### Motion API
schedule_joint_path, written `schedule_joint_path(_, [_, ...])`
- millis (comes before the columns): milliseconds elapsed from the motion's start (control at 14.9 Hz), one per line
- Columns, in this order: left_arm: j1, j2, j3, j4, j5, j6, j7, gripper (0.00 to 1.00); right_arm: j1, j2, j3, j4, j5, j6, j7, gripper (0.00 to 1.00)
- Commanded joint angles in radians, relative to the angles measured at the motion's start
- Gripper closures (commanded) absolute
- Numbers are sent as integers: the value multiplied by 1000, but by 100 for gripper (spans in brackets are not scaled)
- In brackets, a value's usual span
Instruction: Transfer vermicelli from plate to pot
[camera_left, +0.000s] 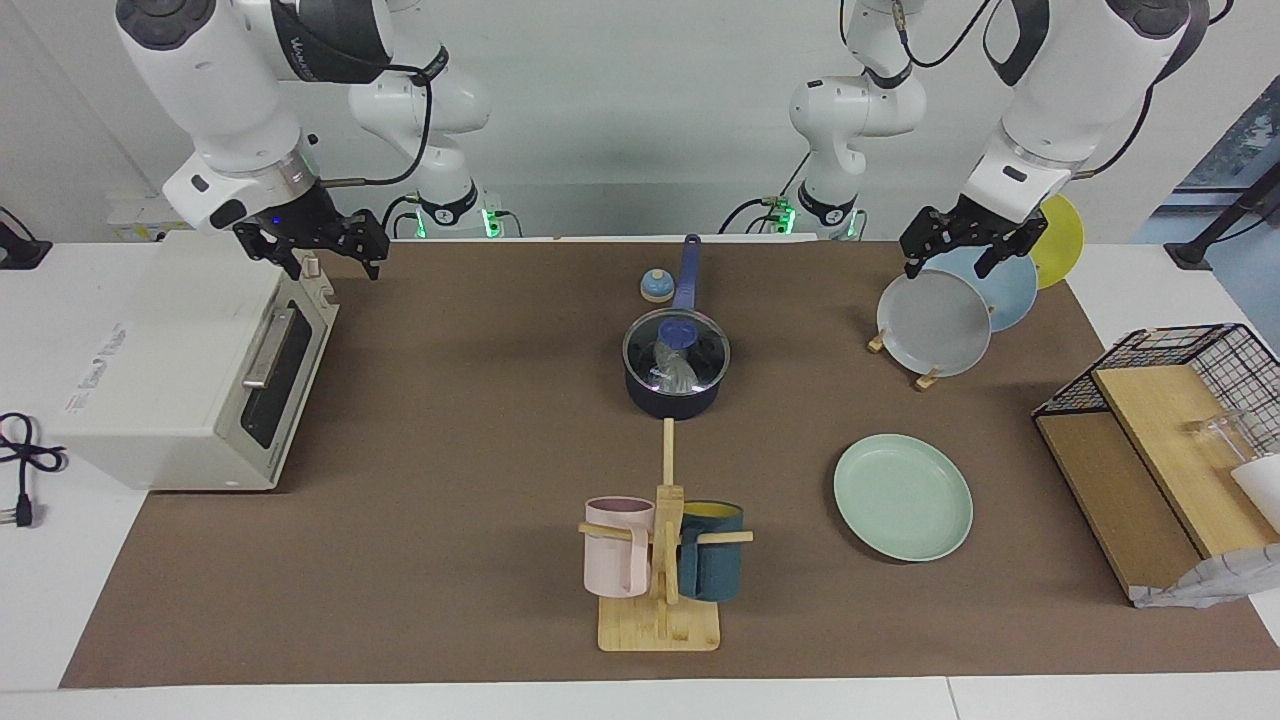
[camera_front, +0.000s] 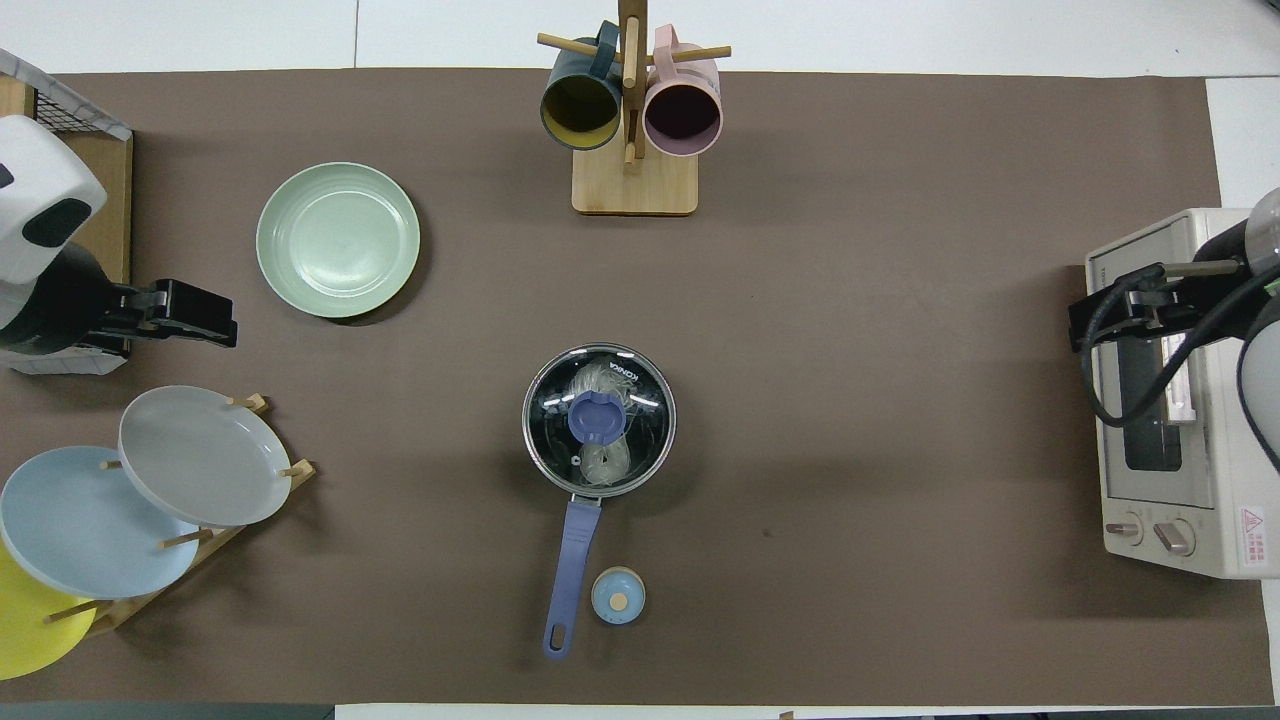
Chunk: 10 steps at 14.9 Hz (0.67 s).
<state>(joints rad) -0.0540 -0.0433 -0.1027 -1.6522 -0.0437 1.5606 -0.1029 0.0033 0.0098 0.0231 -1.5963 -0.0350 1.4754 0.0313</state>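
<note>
The vermicelli (camera_left: 679, 376) lies inside the dark navy pot (camera_left: 672, 398), under a glass lid (camera_left: 676, 345) with a blue knob. It also shows through the lid in the overhead view (camera_front: 599, 458). The pot's blue handle (camera_front: 567, 570) points toward the robots. The mint-green plate (camera_left: 903, 497) lies empty and flat, farther from the robots than the pot, toward the left arm's end; it also shows in the overhead view (camera_front: 338, 240). My left gripper (camera_left: 948, 266) is open and empty over the table beside the plate rack. My right gripper (camera_left: 335, 266) is open and empty over the toaster oven's edge.
A white toaster oven (camera_left: 190, 360) stands at the right arm's end. A rack (camera_left: 930, 378) holds grey, light-blue and yellow plates upright. A wooden mug stand (camera_left: 660, 560) with pink and teal mugs stands farther out. A small blue knob-like object (camera_left: 656, 287) sits beside the pot handle. A wire basket (camera_left: 1180, 345) stands at the left arm's end.
</note>
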Motion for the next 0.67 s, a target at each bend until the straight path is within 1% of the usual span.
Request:
schedule_joint_path(0, [14,-7,-9,6,18,-14,8,0,-14,-10,17,-8,6,5,-21,0])
schedule_joint_path(605, [14,-7,-9,6,18,-14,6,0,-20,-8,15,-5,14,8,-14,0])
